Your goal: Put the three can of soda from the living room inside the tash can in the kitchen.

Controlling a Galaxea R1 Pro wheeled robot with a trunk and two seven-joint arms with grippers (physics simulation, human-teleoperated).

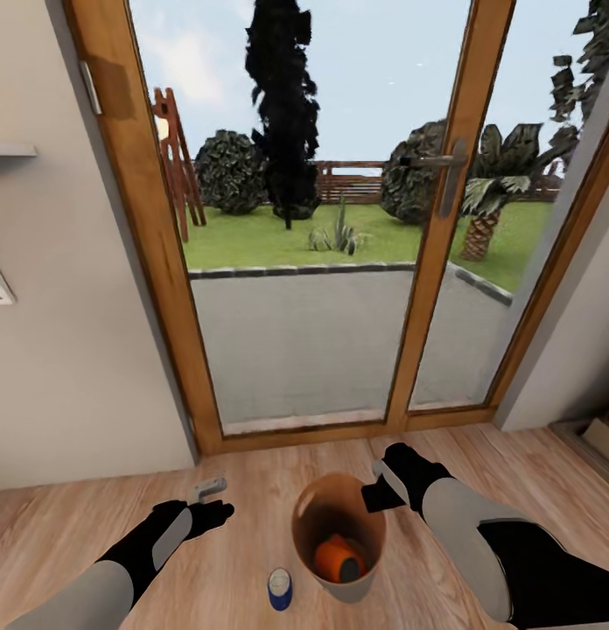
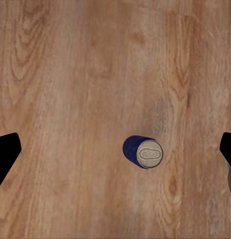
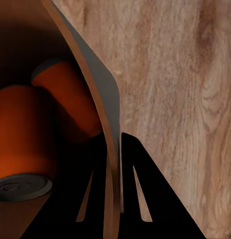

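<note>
Inside 1 bin (image 1: 315,534), 2 orange cans (image 3: 26,144); 1 blue can (image 2: 143,152) outside.

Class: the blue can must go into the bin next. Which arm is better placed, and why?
Left. Its open gripper hangs over the floor near the blue can; the right gripper is clamped on the bin rim.

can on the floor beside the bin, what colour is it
Dark blue with a pale silvery top: the can, clearest in the left wrist view.
</note>
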